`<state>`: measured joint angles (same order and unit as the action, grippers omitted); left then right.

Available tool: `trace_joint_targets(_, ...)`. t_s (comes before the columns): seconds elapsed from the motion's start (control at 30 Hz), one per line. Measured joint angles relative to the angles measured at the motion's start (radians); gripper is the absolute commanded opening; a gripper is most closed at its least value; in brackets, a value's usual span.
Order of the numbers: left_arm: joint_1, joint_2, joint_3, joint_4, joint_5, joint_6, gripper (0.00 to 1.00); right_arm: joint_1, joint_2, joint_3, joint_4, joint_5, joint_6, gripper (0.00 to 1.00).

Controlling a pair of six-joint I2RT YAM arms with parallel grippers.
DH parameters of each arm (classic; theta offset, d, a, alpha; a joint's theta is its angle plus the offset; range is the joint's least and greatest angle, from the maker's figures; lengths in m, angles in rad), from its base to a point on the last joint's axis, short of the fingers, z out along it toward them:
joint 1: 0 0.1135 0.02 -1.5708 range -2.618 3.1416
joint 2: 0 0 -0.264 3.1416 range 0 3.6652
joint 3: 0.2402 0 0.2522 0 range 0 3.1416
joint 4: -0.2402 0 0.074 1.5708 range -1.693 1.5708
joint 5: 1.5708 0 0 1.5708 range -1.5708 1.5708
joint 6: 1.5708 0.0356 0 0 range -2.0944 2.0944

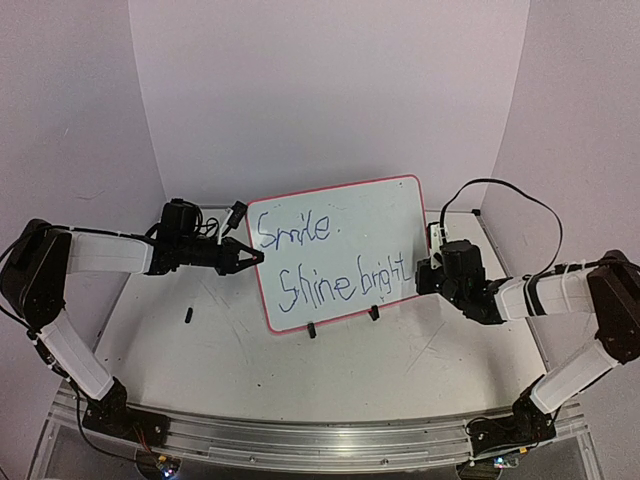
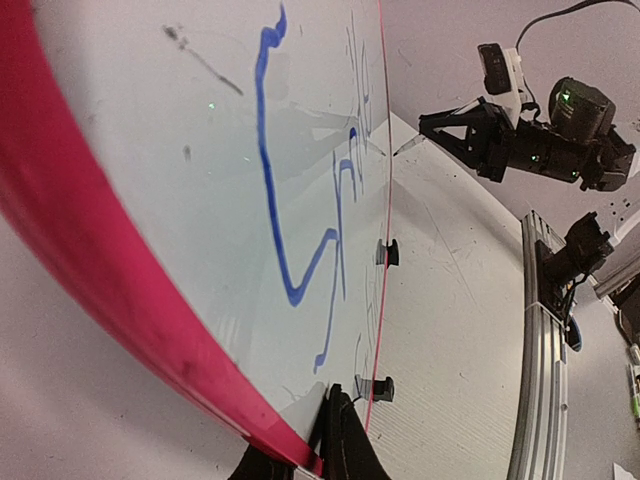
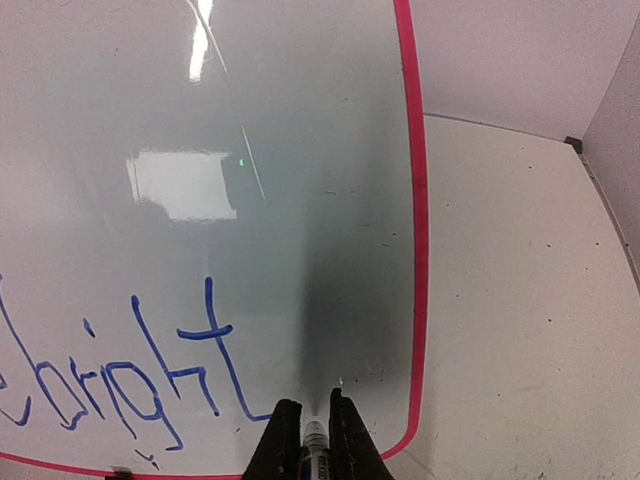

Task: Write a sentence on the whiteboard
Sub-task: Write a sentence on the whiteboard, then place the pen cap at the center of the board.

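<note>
At the middle of the table (image 1: 420, 370), the whiteboard (image 1: 350, 225) stands on its long edge and leans back. Two black clip feet (image 1: 312, 330) carry it along the lower rim. Its face is turned towards the arm bases. Blue handwriting (image 1: 318, 287) runs in two lines: "Smile." above, "Shine bright" below. The last letters end close to the right border.

Left gripper (image 1: 247, 258): at the board's left edge, about mid-height. In the left wrist view the dark fingers (image 2: 340, 442) are closed over the red-pink frame (image 2: 90, 260), one on each side of the rim. It is a pinch on the board itself.

Right gripper (image 3: 311, 405): at the board's lower right corner, pointed at the writing face. Its fingers are pressed together on a marker (image 3: 313, 442) with blue near its tip. The tip sits in front of the bare white patch just right of the final "t". Whether it touches the surface: cannot tell.

Also noted: a small dark object (image 1: 188, 316) lies on the table left of the board, apart from it and in front of the left forearm.
</note>
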<state>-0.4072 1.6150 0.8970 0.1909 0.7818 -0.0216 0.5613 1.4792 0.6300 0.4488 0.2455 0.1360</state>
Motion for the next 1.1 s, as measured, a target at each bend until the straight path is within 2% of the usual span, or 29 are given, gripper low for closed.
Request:
trace_joint_targets(0.57, -0.002, 0.000, 0.002, -0.001, -0.001, 0.000, 0.00, 0.000, 0.056, 0.036, 0.032, 0.011, -0.004, 0.00)
trace_joint_targets(0.7, -0.003, 0.000, 0.002, -0.002, -0.006, 0.000, 0.00, 0.000, -0.034, 0.034, -0.045, -0.006, 0.006, 0.00)
trace_joint_targets(0.9, -0.004, 0.000, 0.006, -0.010, -0.015, 0.003, 0.18, 0.000, -0.330, 0.016, -0.121, -0.023, 0.027, 0.00)
trace_joint_targets(1.1, -0.020, 0.022, 0.006, -0.069, -0.112, 0.072, 0.32, 0.000, -0.394, -0.019, -0.161, -0.029, 0.027, 0.00)
